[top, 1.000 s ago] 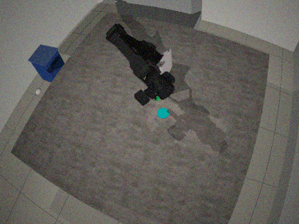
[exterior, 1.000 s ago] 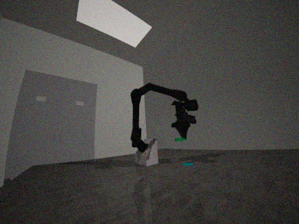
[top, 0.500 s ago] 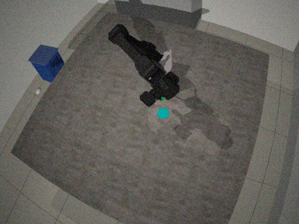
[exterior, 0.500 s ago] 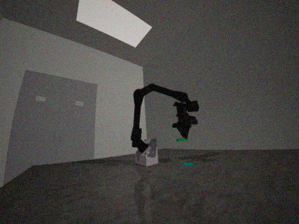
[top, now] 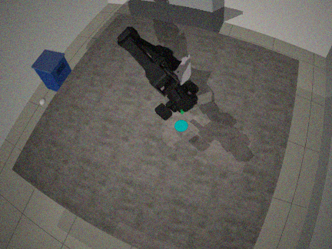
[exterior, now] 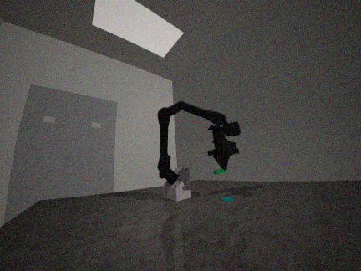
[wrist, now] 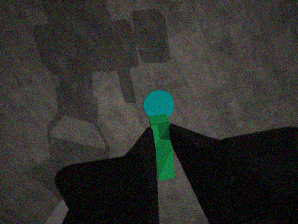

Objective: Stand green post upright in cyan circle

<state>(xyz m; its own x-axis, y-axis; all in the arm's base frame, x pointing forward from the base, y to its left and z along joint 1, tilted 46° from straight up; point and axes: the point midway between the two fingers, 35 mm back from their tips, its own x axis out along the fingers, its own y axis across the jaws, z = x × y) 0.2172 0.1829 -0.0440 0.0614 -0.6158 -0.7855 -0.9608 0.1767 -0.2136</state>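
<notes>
the green post (wrist: 163, 150) is clamped between my fingers, held in the air and lying near level in the exterior view's centre. my gripper (exterior: 220, 166) grips it above the floor. the cyan circle (wrist: 159, 103) sits just past the post's tip, mid-frame in the wrist view. a blue box (top: 51, 68) stands at the top view's upper left.

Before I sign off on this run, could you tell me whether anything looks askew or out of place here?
Nothing stands out. The gripper holds the green post in the air, tilted rather than upright, short of the cyan circle.
</notes>
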